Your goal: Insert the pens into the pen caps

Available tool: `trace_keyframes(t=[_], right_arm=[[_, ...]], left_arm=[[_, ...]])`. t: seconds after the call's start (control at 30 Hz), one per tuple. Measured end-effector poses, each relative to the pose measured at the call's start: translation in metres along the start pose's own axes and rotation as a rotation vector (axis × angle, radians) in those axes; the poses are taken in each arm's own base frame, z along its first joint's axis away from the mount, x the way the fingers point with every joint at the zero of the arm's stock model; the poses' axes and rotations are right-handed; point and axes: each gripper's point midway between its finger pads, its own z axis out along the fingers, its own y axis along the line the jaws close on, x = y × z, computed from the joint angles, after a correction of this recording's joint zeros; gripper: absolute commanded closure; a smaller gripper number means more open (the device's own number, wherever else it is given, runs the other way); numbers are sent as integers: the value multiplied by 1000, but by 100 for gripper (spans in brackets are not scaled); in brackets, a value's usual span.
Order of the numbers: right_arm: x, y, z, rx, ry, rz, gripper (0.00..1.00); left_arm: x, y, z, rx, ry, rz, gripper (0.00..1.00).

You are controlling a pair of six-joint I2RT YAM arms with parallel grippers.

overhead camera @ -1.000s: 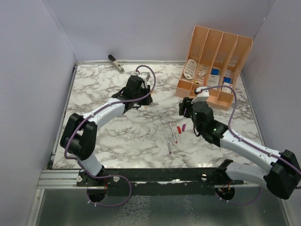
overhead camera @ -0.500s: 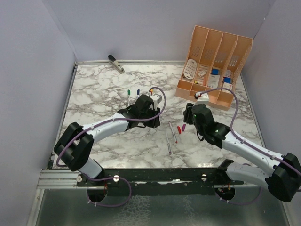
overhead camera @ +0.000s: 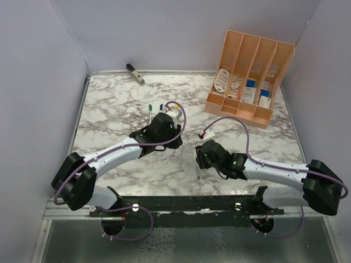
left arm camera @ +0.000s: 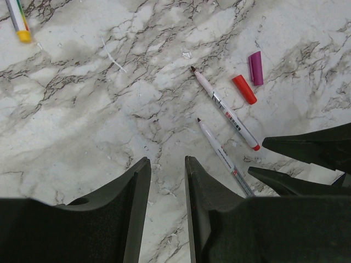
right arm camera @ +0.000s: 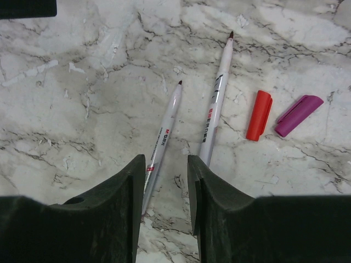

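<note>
Two uncapped silver-grey pens lie side by side on the marble table (overhead camera: 109, 109). In the right wrist view they are one pen (right arm camera: 164, 129) and a longer-looking one (right arm camera: 216, 101), both running under my right gripper (right arm camera: 165, 158), which is open and empty just above them. A red cap (right arm camera: 259, 115) and a magenta cap (right arm camera: 299, 115) lie to their right. The left wrist view shows the same pens (left arm camera: 225, 109) (left arm camera: 219, 153), red cap (left arm camera: 244, 89) and magenta cap (left arm camera: 255, 68). My left gripper (left arm camera: 167, 160) is open and empty, left of them.
A pen with a yellow cap (left arm camera: 19, 22) lies farther off. Green-tipped (overhead camera: 149, 113) and blue-tipped (overhead camera: 160, 108) pens lie beyond the left gripper (overhead camera: 170, 134). A peach desk organizer (overhead camera: 249, 71) stands back right. A grey-black stapler-like object (overhead camera: 135, 74) lies at the back wall.
</note>
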Motion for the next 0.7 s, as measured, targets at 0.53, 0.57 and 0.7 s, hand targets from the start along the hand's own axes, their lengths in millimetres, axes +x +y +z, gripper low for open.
trace_keyframes(t=[0.53,0.57,0.7], right_arm=[[24,9,28,31,101,-49,67],[22,11,29,29,99,-49,68],[20,14,34,31,102,-50,69]], left_arm=[[1,12,-6,-57,-30,-8,65],[1,13,-6,-60,-33,-8,65],[2,15,-7,-70,-36,-8,65]])
